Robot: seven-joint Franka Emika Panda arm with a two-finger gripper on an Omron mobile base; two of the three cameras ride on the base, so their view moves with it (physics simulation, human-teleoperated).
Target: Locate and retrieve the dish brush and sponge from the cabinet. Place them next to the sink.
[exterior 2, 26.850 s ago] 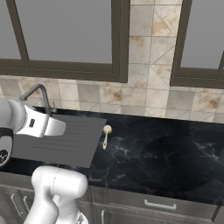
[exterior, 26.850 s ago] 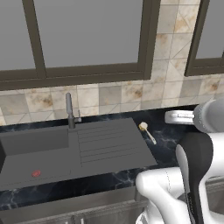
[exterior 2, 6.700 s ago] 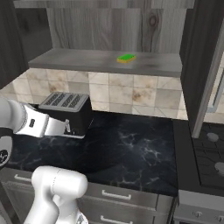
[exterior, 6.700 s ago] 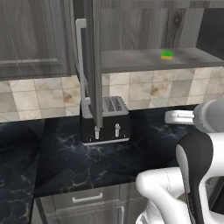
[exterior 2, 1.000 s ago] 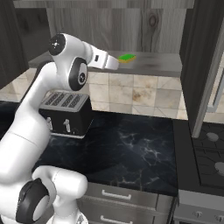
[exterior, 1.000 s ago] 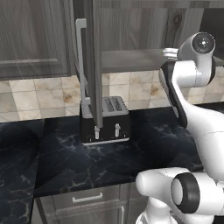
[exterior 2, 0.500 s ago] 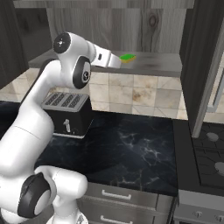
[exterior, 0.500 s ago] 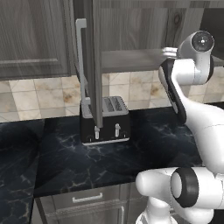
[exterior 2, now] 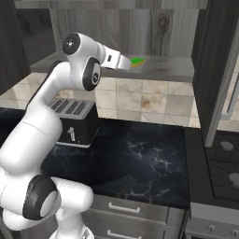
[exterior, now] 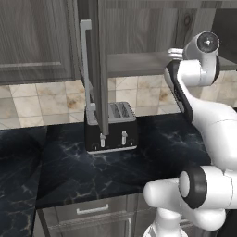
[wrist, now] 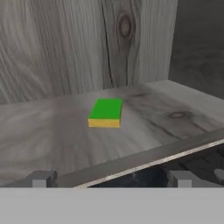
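The sponge (wrist: 105, 112), a small green block with a yellow layer, lies flat on the shelf (wrist: 52, 144) of the open cabinet (exterior 2: 154, 28). My gripper (wrist: 111, 179) is open at the shelf's front edge, short of the sponge, its two fingertips (wrist: 41, 178) spread wide on either side with nothing between them. From the right base view the gripper (exterior 2: 127, 63) hovers just left of the sponge (exterior 2: 137, 60). The arm is raised high to shelf level. The dish brush and the sink are out of view.
The cabinet door (exterior: 98, 69) with its long silver handle (exterior: 85, 65) stands open, edge-on, left of the arm. A black toaster (exterior: 111, 127) sits on the dark marble counter (exterior 2: 140, 158) below the shelf. A stove (exterior 2: 224, 163) is at the right.
The hand has crept a little further toward the sponge on the shelf. The jaws have stayed open.
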